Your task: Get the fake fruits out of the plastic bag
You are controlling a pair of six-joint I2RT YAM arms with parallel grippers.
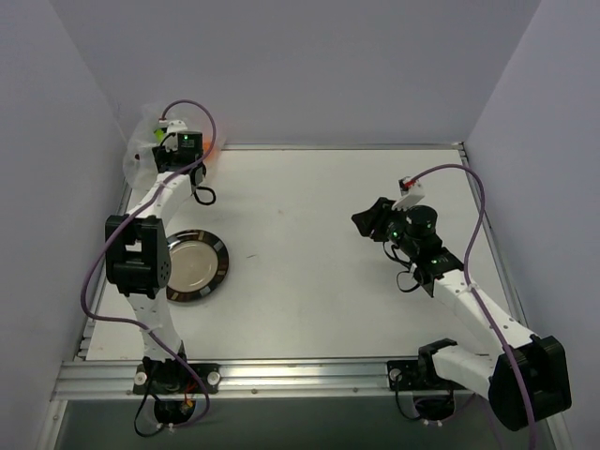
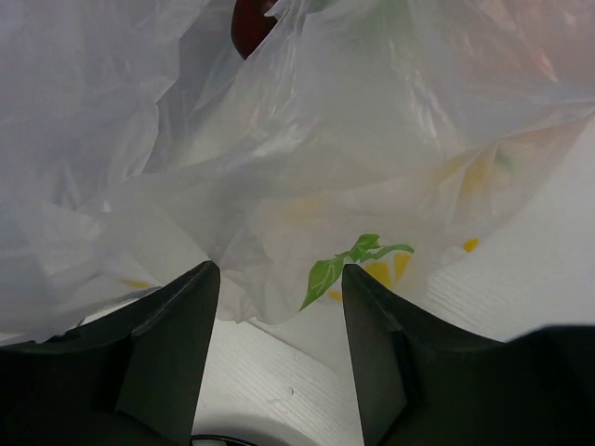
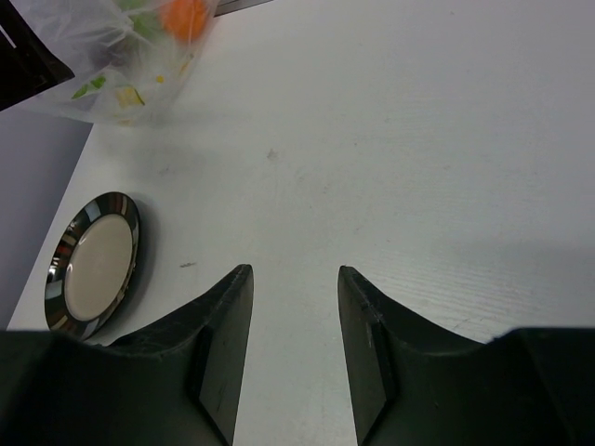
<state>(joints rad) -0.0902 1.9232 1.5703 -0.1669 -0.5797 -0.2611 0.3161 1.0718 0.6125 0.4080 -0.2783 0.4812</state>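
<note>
While the left gripper (image 2: 279, 279) is hanging half open at the far-left corner of the table (image 1: 328, 234), the plastic bag (image 2: 353, 139) is bunching right in front of it, fake fruits (image 3: 183, 16) sitting inside. Right gripper (image 3: 294, 274) is idling open too, empty. I'm guessing it's lining up a grab, so next is pinching the bag.

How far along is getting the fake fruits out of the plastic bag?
Nothing is out yet: the orange fruit and a dark one show inside the plastic bag. The left gripper is open at the bag; the right gripper hangs open, empty. All fruit remains.
</note>
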